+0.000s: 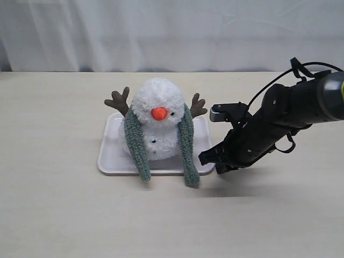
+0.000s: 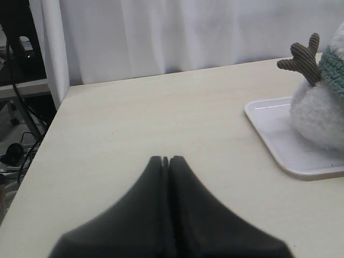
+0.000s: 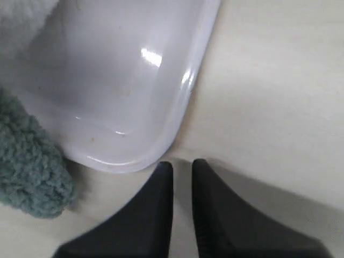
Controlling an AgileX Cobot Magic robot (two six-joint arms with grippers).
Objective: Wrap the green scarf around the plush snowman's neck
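Fingers (image 2: 156, 177) of the left gripper (image 2: 165, 159) are pressed tight together with nothing between them, over bare table (image 2: 134, 107). This gripper is outside the exterior view, somewhere toward nine o'clock of the tray (image 1: 110, 158).

On that white, glossy, hard-rimmed tray sits the plush snowman (image 1: 156, 97), upright, fluffy and squashy. It has brown ribbed twig arms (image 1: 118, 100) at ten and two o'clock of its head and an orange carrot nose (image 1: 159, 113).

The green scarf (image 1: 135, 142) is draped behind the snowman's neck (image 1: 157, 128). Its two tails hang down the front toward seven and five o'clock, uncrossed, and both ends spill over the tray's near rim onto the table. It looks light, limp and rope-like. Its nubbly pile should catch well between pads, though it will sag wherever it is unsupported.

The best hold is probably close to a rounded end; the right end (image 3: 32, 183) lies just beside the tray's corner. A hard tug may topple the light snowman.

At four o'clock of the tray the right gripper (image 3: 181, 164) hovers by that corner, its dark tapered fingers all but closed and empty.
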